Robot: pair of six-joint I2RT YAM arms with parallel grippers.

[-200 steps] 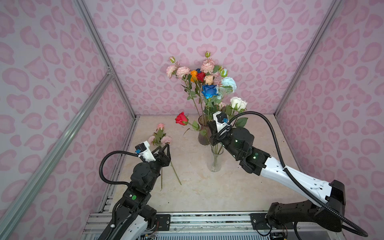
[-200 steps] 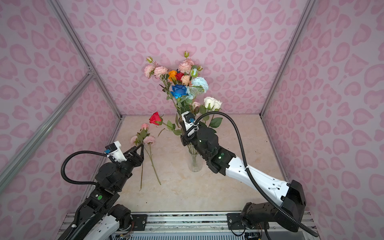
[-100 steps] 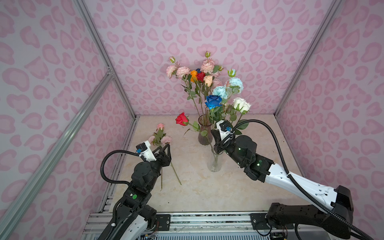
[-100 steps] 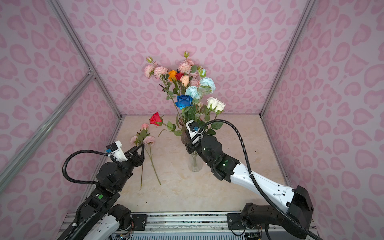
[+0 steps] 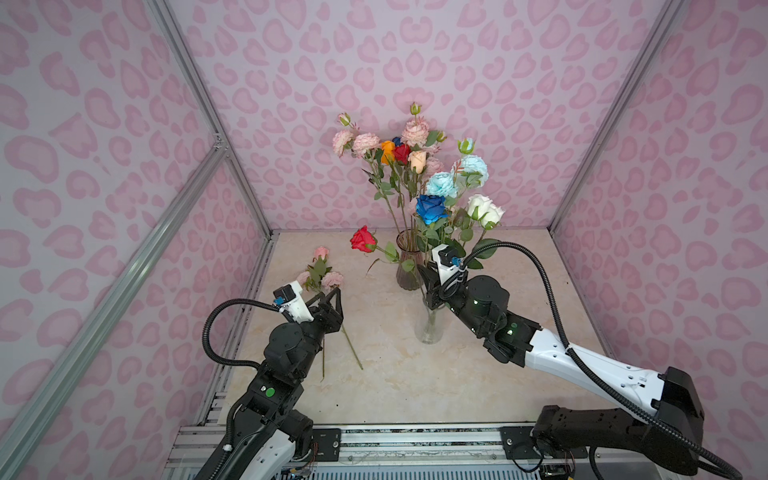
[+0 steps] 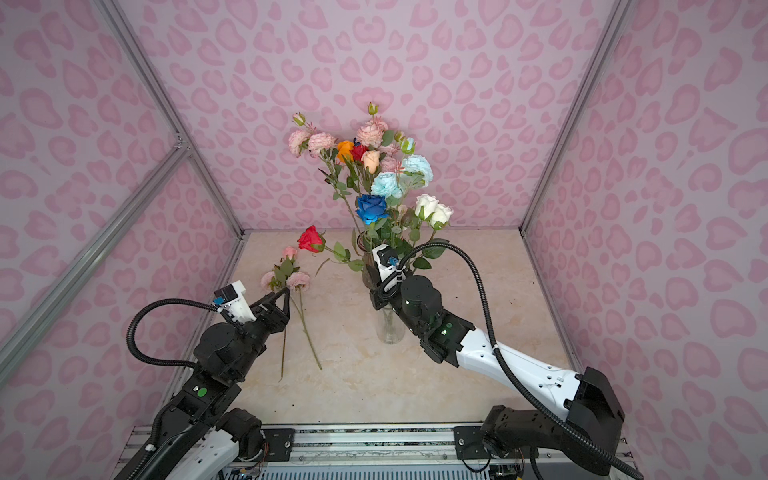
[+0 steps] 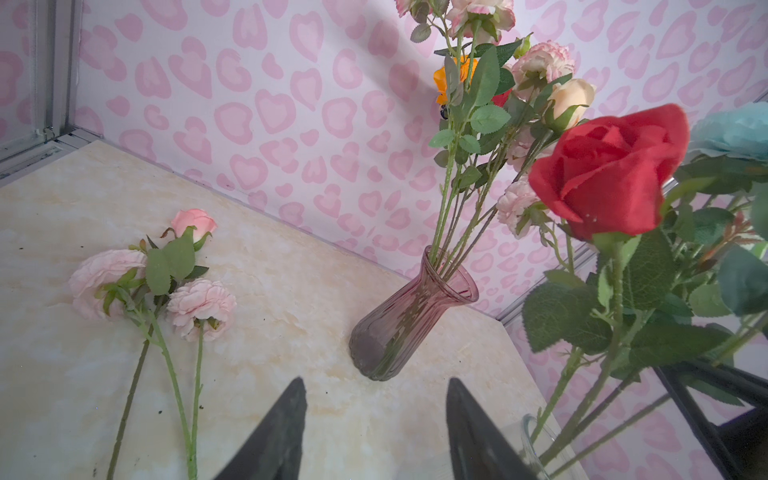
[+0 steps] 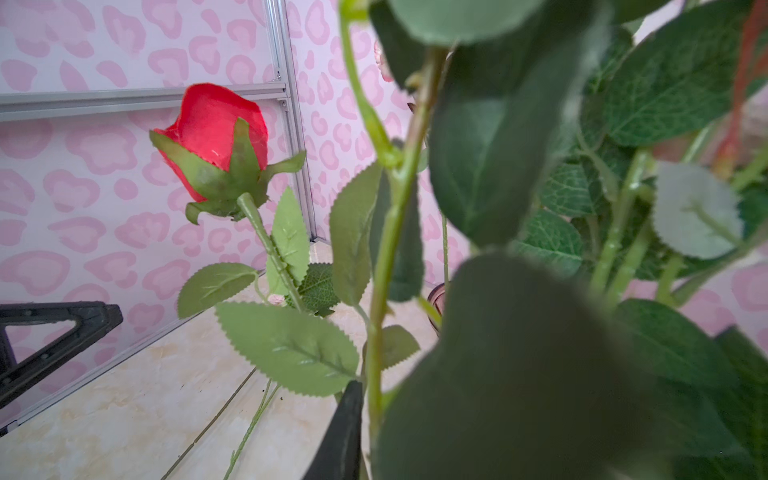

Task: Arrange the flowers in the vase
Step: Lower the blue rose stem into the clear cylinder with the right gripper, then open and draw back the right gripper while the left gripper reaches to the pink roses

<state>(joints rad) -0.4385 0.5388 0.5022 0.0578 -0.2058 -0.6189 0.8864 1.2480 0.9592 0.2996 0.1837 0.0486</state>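
Note:
A clear glass vase stands mid-table holding the red rose, the blue rose, light blue flowers and white roses. My right gripper sits just above its mouth among the stems. In the right wrist view one finger lies against a green stem and a leaf hides the other. Pink flowers lie on the table at the left. My left gripper hovers open and empty beside their stems.
A purple glass vase stands behind the clear one, holding tall pink, orange, red and cream flowers. Pink patterned walls with aluminium posts close in the marble table on three sides.
My right arm has come down with the blue, light blue and white flowers, so their heads sank and shifted right over the clear vase. The left arm has stayed put.

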